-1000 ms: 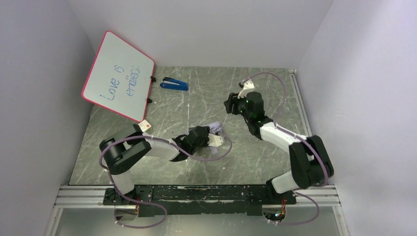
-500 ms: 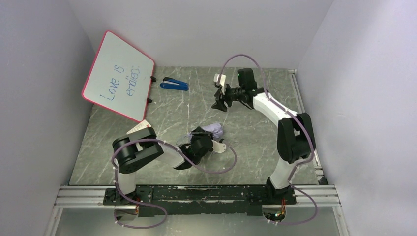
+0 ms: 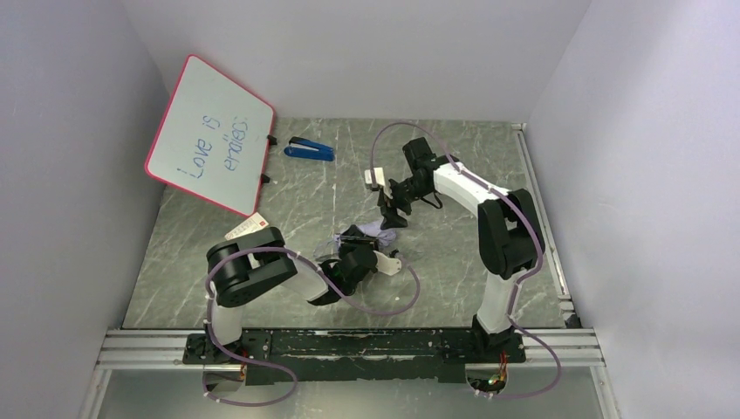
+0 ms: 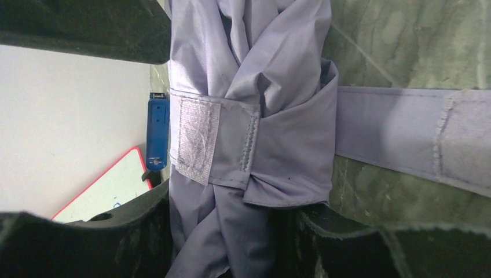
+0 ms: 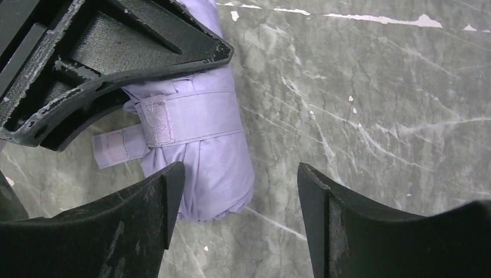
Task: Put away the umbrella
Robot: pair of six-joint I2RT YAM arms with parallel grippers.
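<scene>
The umbrella (image 3: 377,230) is a folded pale lilac bundle lying on the marble table, with a velcro strap (image 4: 200,142) wrapped round it. The strap's loose end (image 4: 405,136) trails onto the tabletop. My left gripper (image 3: 356,253) is shut on the umbrella; in the left wrist view the fabric (image 4: 249,75) fills the space between its fingers (image 4: 87,243). My right gripper (image 3: 389,215) hangs just above the umbrella's far end. In the right wrist view it is open (image 5: 240,226), and the bundle (image 5: 214,168) lies next to one finger (image 5: 133,226) without touching either.
A blue stapler (image 3: 310,149) lies at the back left of the table, beside a red-framed whiteboard (image 3: 209,135) leaning on the left wall. Both also show in the left wrist view, the stapler (image 4: 157,130) above the whiteboard (image 4: 110,191). Walls close in on three sides.
My right arm has swung from the back right down towards the umbrella, and its jaws have widened. The left arm has kept the umbrella in about the same place.
</scene>
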